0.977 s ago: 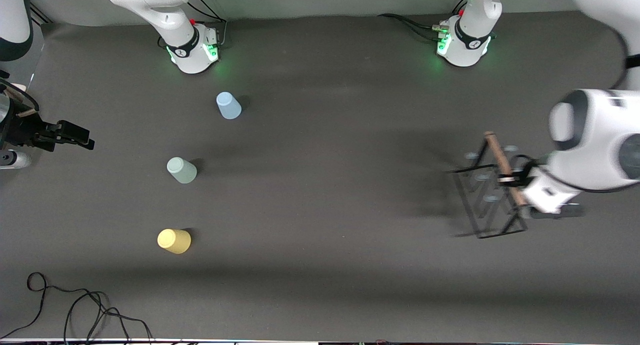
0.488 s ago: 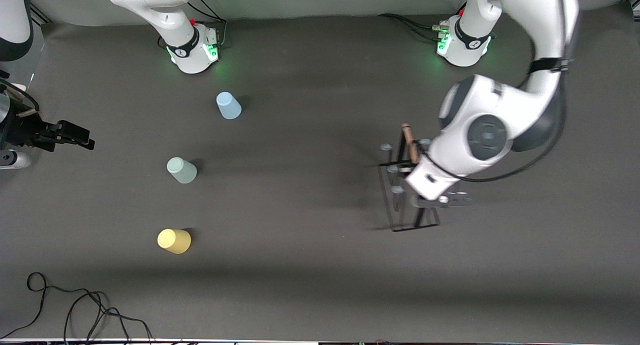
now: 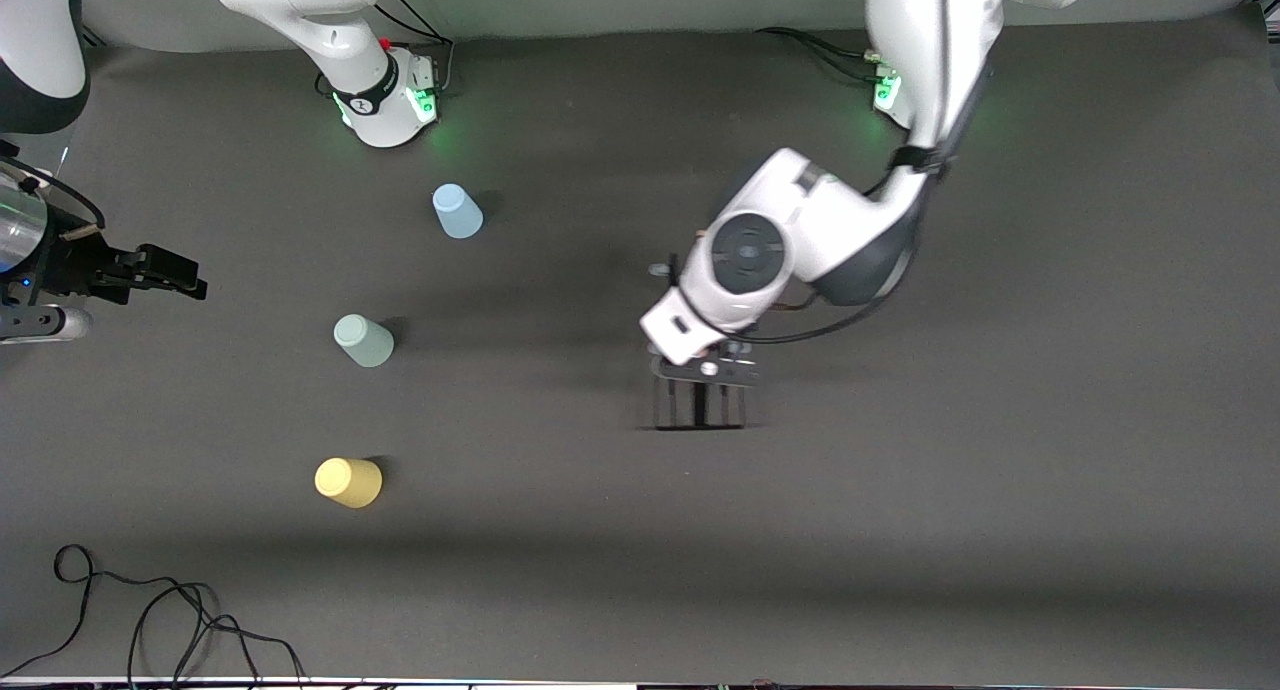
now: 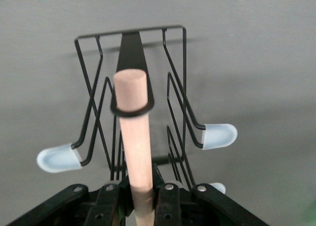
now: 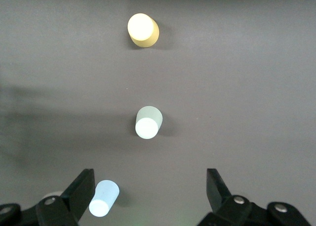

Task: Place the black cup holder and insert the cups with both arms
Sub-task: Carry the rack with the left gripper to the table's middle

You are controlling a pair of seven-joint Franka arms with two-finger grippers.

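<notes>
My left gripper [image 3: 705,368] is shut on the light wooden rod handle [image 4: 133,127] of the black cup holder [image 3: 700,410] and holds it over the middle of the table. The left wrist view shows my left gripper [image 4: 138,196] clamped on the rod, with the wire base [image 4: 131,33] and pale pegs [image 4: 219,136] below. The light blue cup [image 3: 457,211], pale green cup [image 3: 363,340] and yellow cup [image 3: 348,482] stand upside down toward the right arm's end. My right gripper [image 3: 190,276] waits open and empty in the air at that end. Its wrist view [image 5: 150,186] shows the blue cup [image 5: 103,198], green cup [image 5: 148,122] and yellow cup [image 5: 143,29].
The two arm bases [image 3: 385,100] [image 3: 890,95] with green lights stand at the table's edge farthest from the front camera. Loose black cables [image 3: 150,610] lie at the near corner at the right arm's end.
My left arm has carried the cup holder from the left arm's end of the table to its middle. My right gripper has shifted slightly. The cups have not moved.
</notes>
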